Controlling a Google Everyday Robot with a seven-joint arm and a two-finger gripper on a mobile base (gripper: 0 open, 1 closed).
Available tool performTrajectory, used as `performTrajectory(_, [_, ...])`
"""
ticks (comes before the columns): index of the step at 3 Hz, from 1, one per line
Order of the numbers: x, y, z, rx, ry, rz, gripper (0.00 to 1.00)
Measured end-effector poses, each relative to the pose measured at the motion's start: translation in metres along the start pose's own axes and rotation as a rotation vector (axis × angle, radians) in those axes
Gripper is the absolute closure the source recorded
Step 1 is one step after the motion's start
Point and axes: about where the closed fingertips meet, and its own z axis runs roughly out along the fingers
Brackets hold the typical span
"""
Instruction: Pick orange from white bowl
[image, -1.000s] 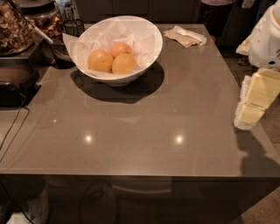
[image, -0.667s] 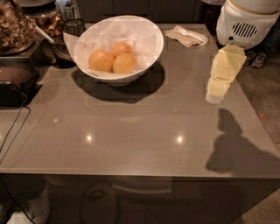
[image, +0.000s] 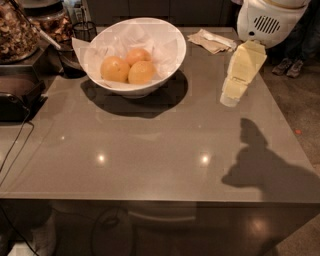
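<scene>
The pale yellow gripper (image: 230, 99) has swung in from the right edge of the table and now hangs a little farther left and farther back, above the right part of the glossy grey tabletop (image: 150, 150). It points down and carries nothing; whether it is spread or closed I cannot tell. The orange (image: 141, 73), round and yellow-orange, lies in the wide, glossy white bowl (image: 159, 85) on crumpled white paper (image: 127, 37), touching two other oranges (image: 115, 69) that look much like it. The bowl stands at the far left of the table, well apart from the gripper, which is to its right. A crumpled beige napkin (image: 210, 40) lies beyond the gripper at the far edge.
</scene>
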Motion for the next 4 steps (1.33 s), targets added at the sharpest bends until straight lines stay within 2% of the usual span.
performTrajectory(1, [-0.041, -0.012, 0.000, -0.041, -0.056, -0.017, 0.00])
performTrajectory(2, [-0.090, -0.028, 0.002, -0.051, -0.108, -0.049, 0.00])
performTrajectory(3, [-0.102, -0.034, -0.002, -0.020, -0.144, -0.051, 0.00])
performTrajectory(4, [-0.113, -0.041, 0.002, -0.033, -0.206, -0.023, 0.00])
